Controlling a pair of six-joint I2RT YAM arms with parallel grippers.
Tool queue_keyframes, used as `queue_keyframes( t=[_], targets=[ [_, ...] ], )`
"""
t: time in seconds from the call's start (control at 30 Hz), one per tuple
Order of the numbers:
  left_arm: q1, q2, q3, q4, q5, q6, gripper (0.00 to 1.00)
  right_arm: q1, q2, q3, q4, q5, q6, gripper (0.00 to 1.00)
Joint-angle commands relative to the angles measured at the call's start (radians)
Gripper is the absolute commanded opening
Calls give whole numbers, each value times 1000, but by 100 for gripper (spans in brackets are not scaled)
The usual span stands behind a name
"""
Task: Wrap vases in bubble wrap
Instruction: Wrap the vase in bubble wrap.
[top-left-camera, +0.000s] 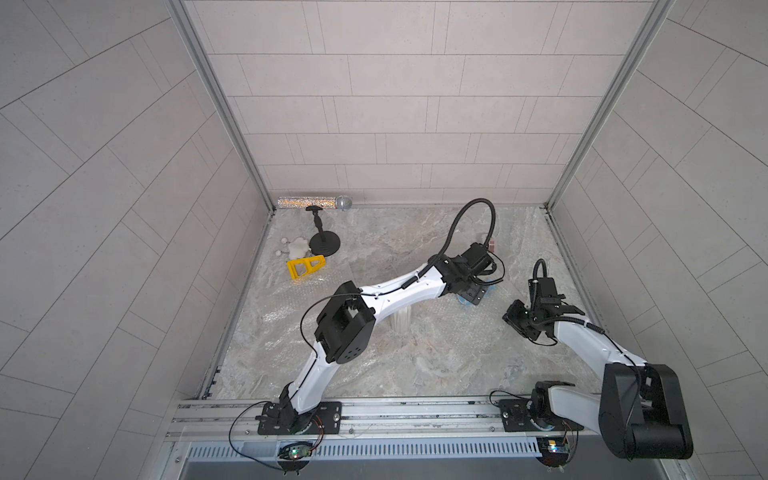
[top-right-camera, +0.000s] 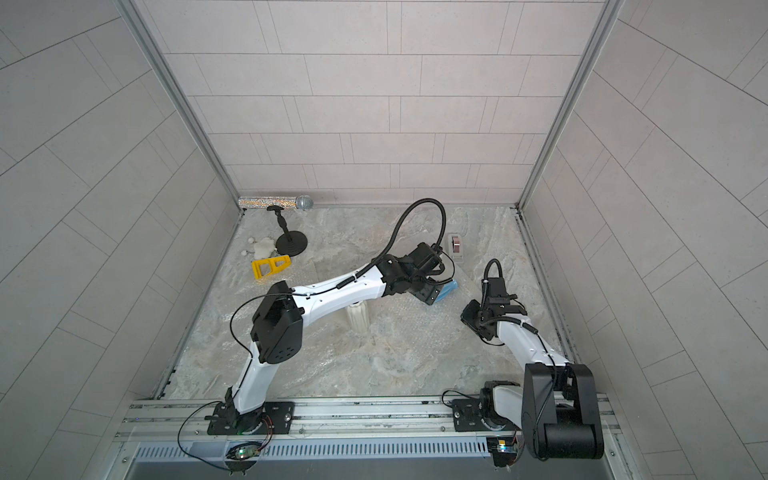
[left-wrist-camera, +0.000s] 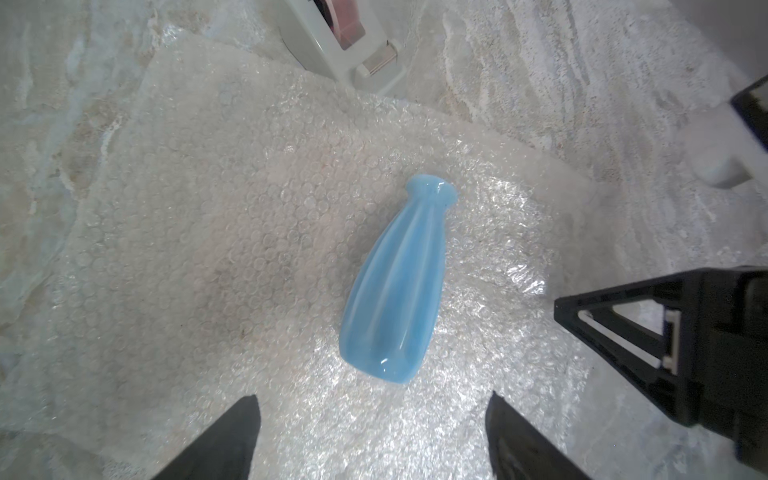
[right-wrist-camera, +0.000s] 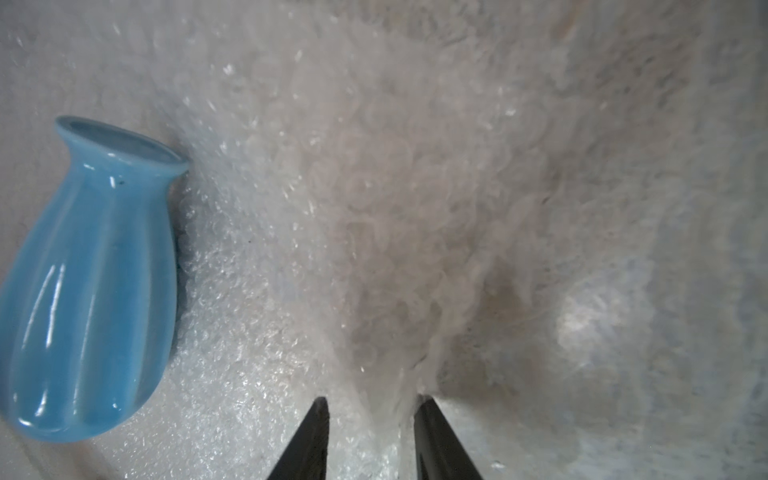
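The blue vase (left-wrist-camera: 395, 282) lies on its side on the bubble wrap (left-wrist-camera: 208, 249), with its mouth pointing toward the grey tape dispenser (left-wrist-camera: 340, 41) that stands just past the edge of the sheet. The left gripper (left-wrist-camera: 372, 409) hangs just behind the base of this vase; its jaws are wide apart and hold nothing. The right gripper (right-wrist-camera: 372, 401) is low over the same sheet, beside the vase. Its jaws stand partly apart, and a raised crease of the wrap lies in the gap and is not pinched from both sides. The white vase (top-left-camera: 401, 322) stands upright on the marble table (top-left-camera: 415, 374), partly hidden under the left arm, well apart from the blue one.
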Motion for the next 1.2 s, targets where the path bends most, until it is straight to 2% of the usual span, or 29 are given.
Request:
queue_keyframes(
  t=[0.0,0.17,0.23,0.33,0.4,0.6,0.93,1.17],
  targets=[
    [-9,43,43,22,-18,-11,88,-12,-14,-13,-11,26,4,42],
    [-10,104,61,50,-10,-11,86,-16,27,-2,6,8,8,44],
    [-10,123,70,51,12,-16,85,-20,45,1,14,-10,17,42],
    [-10,143,56,96,108,-20,85,-24,80,2,39,-26,26,40],
    [-9,170,73,91,158,-23,84,-26,98,14,42,-43,22,34],
    [-9,202,71,78,158,-34,81,-29,89,9,50,-43,11,20],
    [-14,232,84,68,162,-35,79,-37,49,3,42,-40,-16,18],
    [-14,182,66,63,180,-23,68,-49,54,18,15,-69,-32,15]
  ],
)
